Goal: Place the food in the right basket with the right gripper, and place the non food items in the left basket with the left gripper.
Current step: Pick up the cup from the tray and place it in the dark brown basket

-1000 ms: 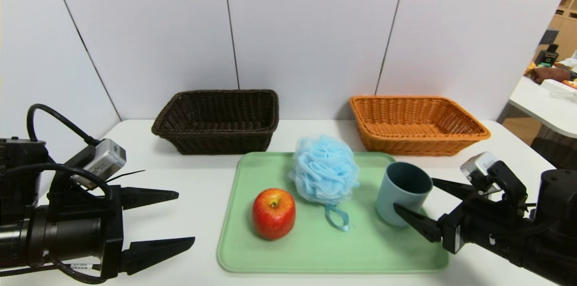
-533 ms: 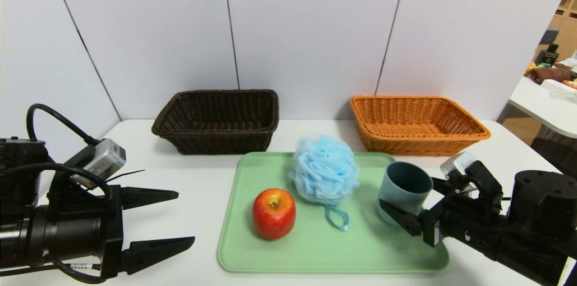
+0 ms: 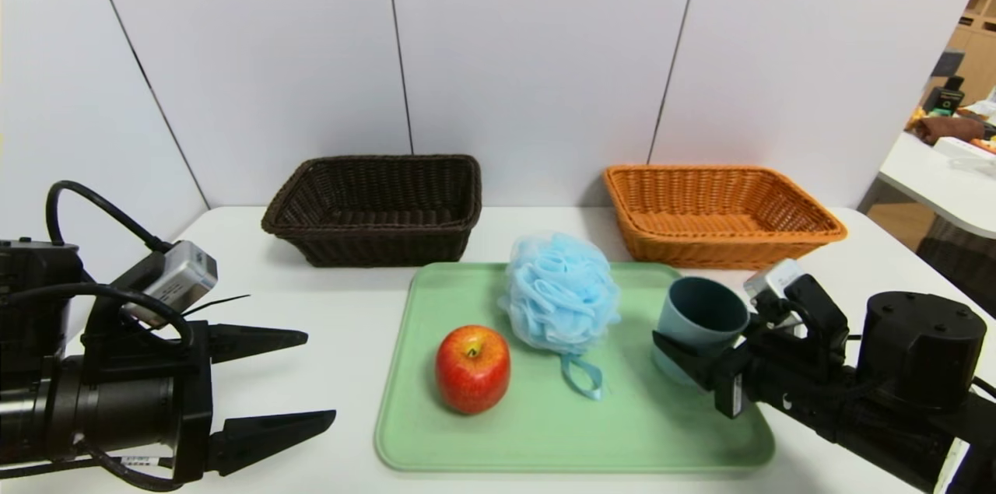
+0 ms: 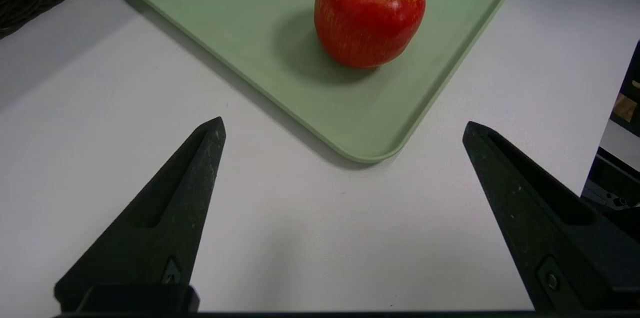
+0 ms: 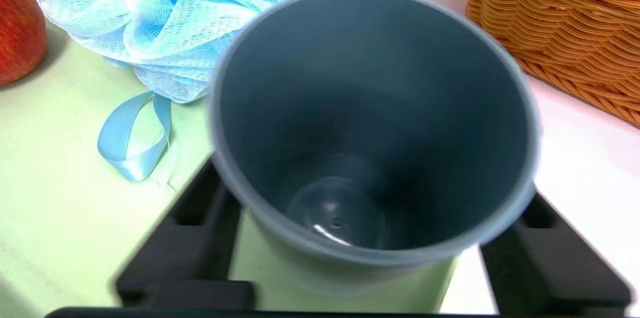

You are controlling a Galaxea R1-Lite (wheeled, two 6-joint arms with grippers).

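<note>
A red apple [image 3: 472, 368] [image 4: 370, 12], a light blue mesh bath puff [image 3: 562, 292] [image 5: 170, 12] and a grey-blue cup [image 3: 700, 319] [image 5: 375, 107] stand on a green tray [image 3: 545, 432]. My right gripper [image 3: 700, 329] [image 5: 372, 208] is open, its black fingers [image 5: 190, 238] reaching along both sides of the upright cup near its base; the near fingertip shows beside the cup. My left gripper [image 3: 320, 376] [image 4: 342, 126] is open and empty over the table, off the tray's near left corner. Both baskets look empty.
A dark brown basket [image 3: 373, 206] stands at the back left and an orange basket [image 3: 720, 214] [image 5: 560, 22] at the back right, both behind the tray. White table surface lies between my left gripper and the tray [image 4: 250, 32].
My right arm has pushed forward and to the left, so its fingers now straddle the cup. The left arm, apple and puff have not moved.
</note>
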